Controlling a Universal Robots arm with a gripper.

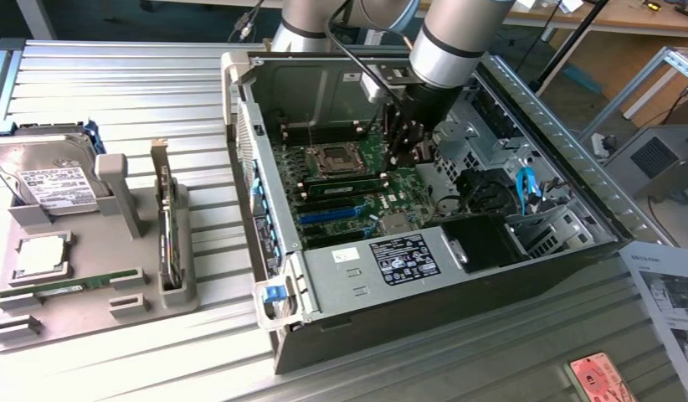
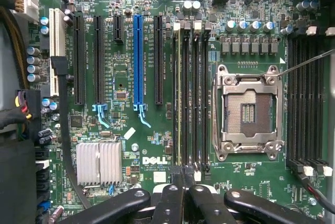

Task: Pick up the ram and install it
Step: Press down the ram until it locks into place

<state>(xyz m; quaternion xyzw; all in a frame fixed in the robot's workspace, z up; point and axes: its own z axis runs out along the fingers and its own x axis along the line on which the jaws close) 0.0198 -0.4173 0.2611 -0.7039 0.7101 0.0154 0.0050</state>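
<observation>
One stick of ram [image 2: 178, 98] stands in a memory slot beside the empty processor socket [image 2: 250, 110], and the gripper [image 2: 183, 195] is right down at its end inside the computer case [image 1: 356, 331], fingers pinched narrow. Whether they grip the stick or press on it I cannot tell. Looks like the pick-up is done; seating appears under way or just finished. Another green stick [image 1: 70, 287] lies in the grey tray [image 1: 154, 306] outside.

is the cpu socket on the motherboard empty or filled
Empty: in the wrist view the cpu socket shows bare contacts inside its metal frame, with no chip or cooler over it.
</observation>
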